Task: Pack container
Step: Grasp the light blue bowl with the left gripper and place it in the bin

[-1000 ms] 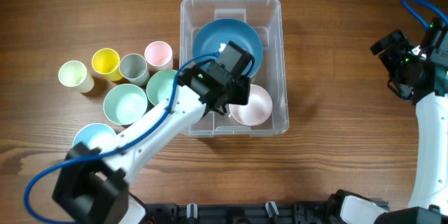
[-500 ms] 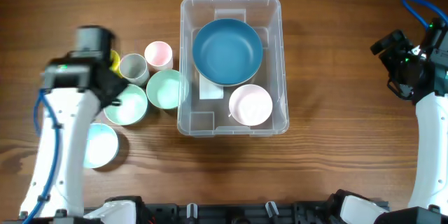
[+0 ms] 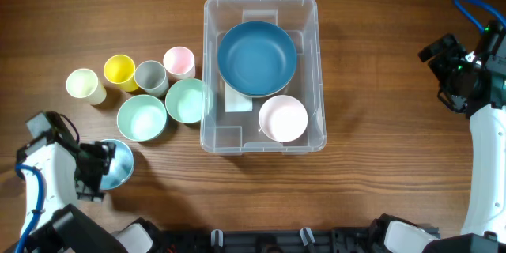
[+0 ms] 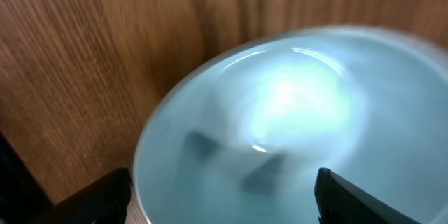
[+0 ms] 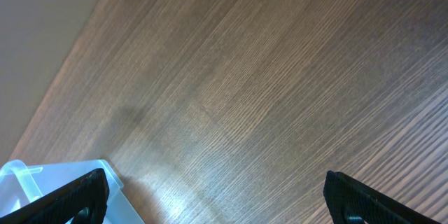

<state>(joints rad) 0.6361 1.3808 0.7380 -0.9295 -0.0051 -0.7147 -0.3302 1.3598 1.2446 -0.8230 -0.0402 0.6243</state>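
The clear container stands mid-table and holds a big blue bowl and a pink bowl. A corner of it shows in the right wrist view. My left gripper is open at the front left, right over a light blue bowl, which fills the left wrist view between the fingers. My right gripper is open and empty, high at the far right, over bare wood.
Left of the container stand two mint green bowls and a row of cups: pale green, yellow, grey, pink. A white label lies on the container floor.
My left arm has pulled out of the container, swung left and come down over the light blue bowl at the front left. The right arm has not moved.
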